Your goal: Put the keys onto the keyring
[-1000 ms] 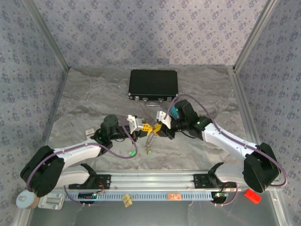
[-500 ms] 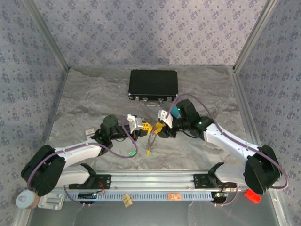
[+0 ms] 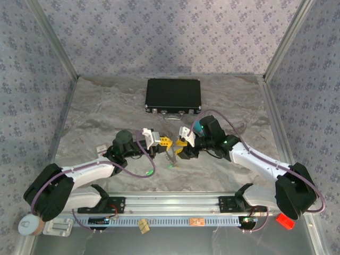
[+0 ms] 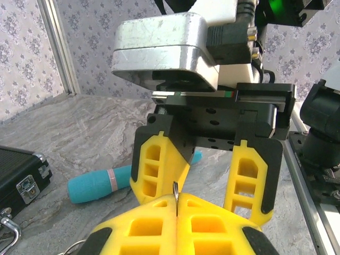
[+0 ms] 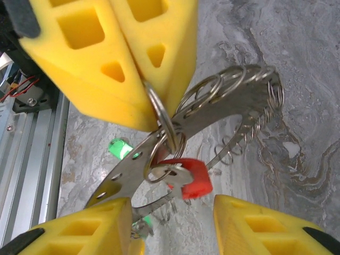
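Right wrist view: at eleven o'clock the left jaws clamp a small split ring (image 5: pixel 159 114) of the silvery, ring-strung metal keyring (image 5: pixel 223 109), holding it up, presumably for threading. A red-headed key (image 5: pixel 194 180) dangles below. The right jaws gape empty at six o'clock.

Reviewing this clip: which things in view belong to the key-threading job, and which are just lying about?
Part of the job:
- keyring, pinched in the shut left end effector
- red key
- green key
- right end effector, open

Lying about:
- black case
- teal cylinder
- red block
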Available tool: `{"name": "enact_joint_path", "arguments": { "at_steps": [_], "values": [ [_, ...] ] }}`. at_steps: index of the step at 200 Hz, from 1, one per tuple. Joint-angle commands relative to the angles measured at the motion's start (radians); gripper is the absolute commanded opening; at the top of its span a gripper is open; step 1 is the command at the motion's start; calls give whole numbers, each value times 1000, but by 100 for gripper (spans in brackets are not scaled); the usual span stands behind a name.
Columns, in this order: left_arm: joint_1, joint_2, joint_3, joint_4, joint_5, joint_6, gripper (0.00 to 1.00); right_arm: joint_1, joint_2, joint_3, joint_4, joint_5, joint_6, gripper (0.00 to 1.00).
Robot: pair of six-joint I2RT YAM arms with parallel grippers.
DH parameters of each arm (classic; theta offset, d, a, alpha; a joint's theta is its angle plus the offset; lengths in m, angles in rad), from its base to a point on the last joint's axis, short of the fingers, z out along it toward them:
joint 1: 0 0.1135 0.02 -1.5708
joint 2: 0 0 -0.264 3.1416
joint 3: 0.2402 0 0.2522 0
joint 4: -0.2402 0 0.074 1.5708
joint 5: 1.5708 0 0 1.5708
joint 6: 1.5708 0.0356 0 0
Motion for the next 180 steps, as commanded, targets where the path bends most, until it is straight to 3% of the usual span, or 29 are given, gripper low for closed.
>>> {"name": "enact_joint_path", "arguments": {
  "at_steps": [1,69,94,135,180],
  "values": [
    [-3,-26,-3,78,34,-21,0,8,15,1,51,-1,14,48],
    [-3,-34,-2,84,37,-27,0,14,44,24,55,-66,0,49],
    [-2,-38,-2,82,26,-22,0,14,47,27,46,-75,-3,40],
    [-3,-40,-5,74,16,-14,0,6,38,32,40,-96,2,14],
    [-2,-57,-10,29,6,19,0,-16,22,40,8,-111,10,0]
  ]
}}
